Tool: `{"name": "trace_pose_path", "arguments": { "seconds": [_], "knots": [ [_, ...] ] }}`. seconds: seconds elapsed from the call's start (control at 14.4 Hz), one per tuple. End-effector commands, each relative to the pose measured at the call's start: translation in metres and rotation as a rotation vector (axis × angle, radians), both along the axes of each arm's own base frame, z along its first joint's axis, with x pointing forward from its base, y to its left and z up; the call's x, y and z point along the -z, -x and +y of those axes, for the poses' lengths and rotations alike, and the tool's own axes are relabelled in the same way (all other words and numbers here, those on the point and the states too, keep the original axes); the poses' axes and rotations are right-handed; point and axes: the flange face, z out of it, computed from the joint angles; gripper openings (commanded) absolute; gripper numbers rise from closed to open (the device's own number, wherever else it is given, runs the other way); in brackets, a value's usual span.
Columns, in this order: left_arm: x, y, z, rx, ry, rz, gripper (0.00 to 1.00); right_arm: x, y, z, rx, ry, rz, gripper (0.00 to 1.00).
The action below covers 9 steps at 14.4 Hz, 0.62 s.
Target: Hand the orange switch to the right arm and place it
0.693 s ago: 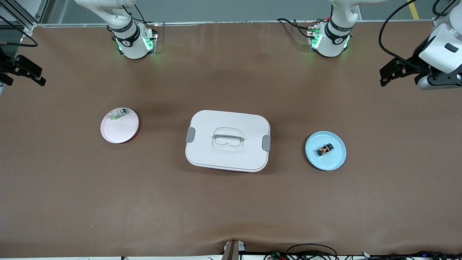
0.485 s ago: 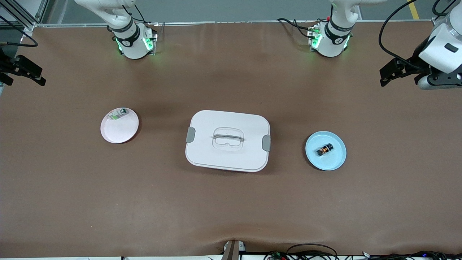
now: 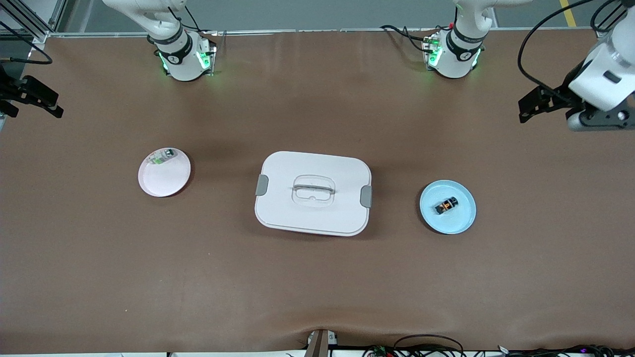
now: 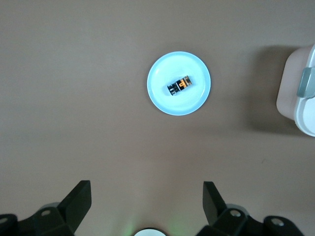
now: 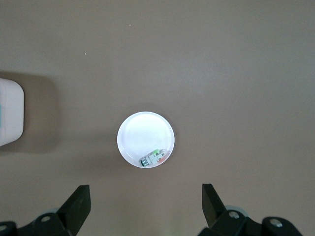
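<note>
Switch [image 3: 447, 205] lies on blue plate [image 3: 461, 219], bare mat all round. Left gripper [image 3: 533, 106] and right gripper [image 3: 34, 99] hang spread wide, empty, over table ends. No readable writing.

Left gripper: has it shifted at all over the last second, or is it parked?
Yes. The left gripper has crept slightly away from the robots' bases, judged against the blue plate, which holds the orange switch and stays put. It is open and empty.

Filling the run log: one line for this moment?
orange switch: on blue plate, untouched | left pincer: open, high, table's end | right pincer: open, waiting
</note>
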Motion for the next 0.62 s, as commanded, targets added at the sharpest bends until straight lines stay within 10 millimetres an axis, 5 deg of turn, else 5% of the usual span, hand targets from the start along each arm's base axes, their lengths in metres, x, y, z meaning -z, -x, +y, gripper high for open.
{"name": "trace_pose_path", "arguments": {
  "seconds": [0.0,0.55],
  "knots": [
    [0.023,-0.021,-0.003,0.015,0.032,0.017,1.0,-0.004,0.003,0.003,0.011,0.003,0.0,1.0],
    [0.103,-0.055,-0.011,-0.097,0.01,0.07,1.0,-0.005,0.003,0.003,0.011,0.003,-0.002,1.0]
  ]
}}
